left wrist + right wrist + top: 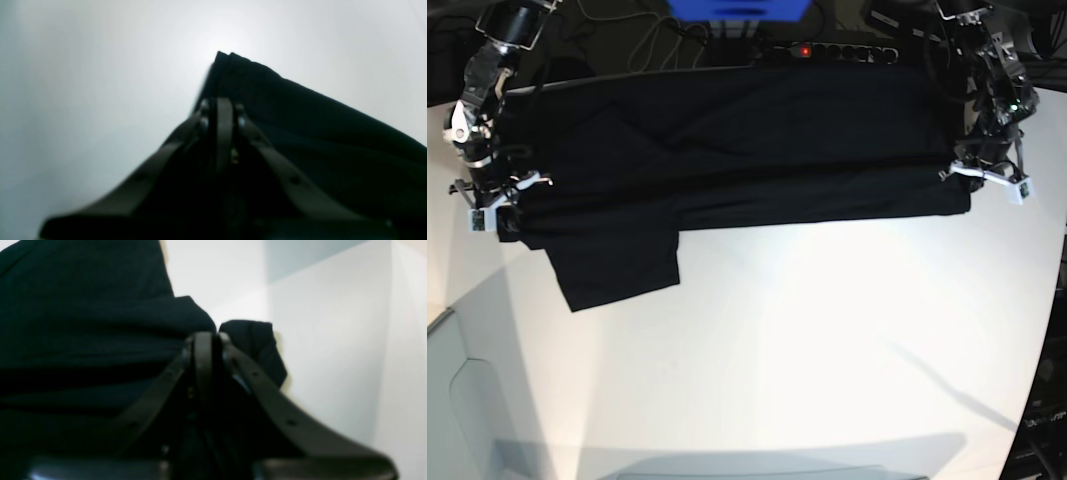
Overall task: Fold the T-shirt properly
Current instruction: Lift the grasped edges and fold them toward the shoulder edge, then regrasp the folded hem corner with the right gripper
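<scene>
Bare white worktop [807, 350] nearest, smooth, glossy. Beyond it shirt [727, 150]: black matte cloth, wrinkled, folded into band, long axis left-right across far half of worktop, one sleeve flap hanging toward camera. Left gripper [222, 106] at one end, arm reaching down from far edge, jaws pressed together on cloth corner. Right gripper [208, 336] at opposite end, also down at cloth; jaw state unclear.
</scene>
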You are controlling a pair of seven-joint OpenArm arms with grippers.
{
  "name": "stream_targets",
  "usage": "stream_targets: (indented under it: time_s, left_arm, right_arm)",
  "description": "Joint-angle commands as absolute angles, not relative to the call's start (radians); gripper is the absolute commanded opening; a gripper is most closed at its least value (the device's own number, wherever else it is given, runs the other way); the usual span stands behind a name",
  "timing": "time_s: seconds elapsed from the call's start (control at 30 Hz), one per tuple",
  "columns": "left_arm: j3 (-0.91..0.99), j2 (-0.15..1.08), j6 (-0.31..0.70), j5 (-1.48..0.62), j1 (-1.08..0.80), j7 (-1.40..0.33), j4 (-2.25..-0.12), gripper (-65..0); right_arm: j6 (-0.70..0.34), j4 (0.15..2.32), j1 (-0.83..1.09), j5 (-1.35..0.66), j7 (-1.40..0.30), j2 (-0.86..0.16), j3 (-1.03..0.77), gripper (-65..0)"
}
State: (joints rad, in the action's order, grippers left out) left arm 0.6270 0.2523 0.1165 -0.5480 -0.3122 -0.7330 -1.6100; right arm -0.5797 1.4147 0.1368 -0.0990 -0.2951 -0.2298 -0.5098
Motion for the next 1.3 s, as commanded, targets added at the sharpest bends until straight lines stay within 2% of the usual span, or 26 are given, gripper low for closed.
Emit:
stream_targets:
  time_s: [0.0, 0.1, 0.17, 0.33, 0.6, 0.83, 1.27]
  left_arm:
    - [0.636, 0.271, 0.114, -0.555, -0.309, -0.714, -1.632, -65.0]
    - [0.638, 0.271, 0.114, -0.555, -0.311, -0.714, -1.636, -65.0]
    - [0.638, 0.271, 0.114, -0.555, -0.311, -0.714, -1.638, -65.0]
    - [0.634, 0.271, 0.114, -0.555, -0.306, -0.714, -1.635, -65.0]
    - [0.633, 0.271, 0.114, -0.555, -0.303, -0.714, -1.629, -65.0]
    - [0.634, 0.271, 0.114, -0.550, -0.302, -0.714, -1.632, -65.0]
    - [0.634, 0.271, 0.114, -0.555, -0.302, -0.714, -1.630, -65.0]
  right_arm:
    - [-0.587, 1.451, 0.128, -0.113, -0.283, -0.248, -0.519, -52.7]
    - [-0.588, 1.535, 0.134, -0.114, -0.305, -0.246, -0.538, -42.3]
    - [-0.588, 1.592, 0.139, -0.127, -0.305, -0.225, -0.556, -37.6]
    - [-0.588, 1.632, 0.087, -0.136, -0.308, -0.213, -0.550, -32.5]
    - [-0.582, 1.305, -0.165, -0.133, -0.407, -0.260, -0.351, -31.9]
    - [-0.582, 1.050, -0.352, -0.021, -0.404, -0.255, -0.337, -31.8]
    - [-0.585, 1.046, -0.277, -0.008, -0.404, -0.254, -0.335, -31.8]
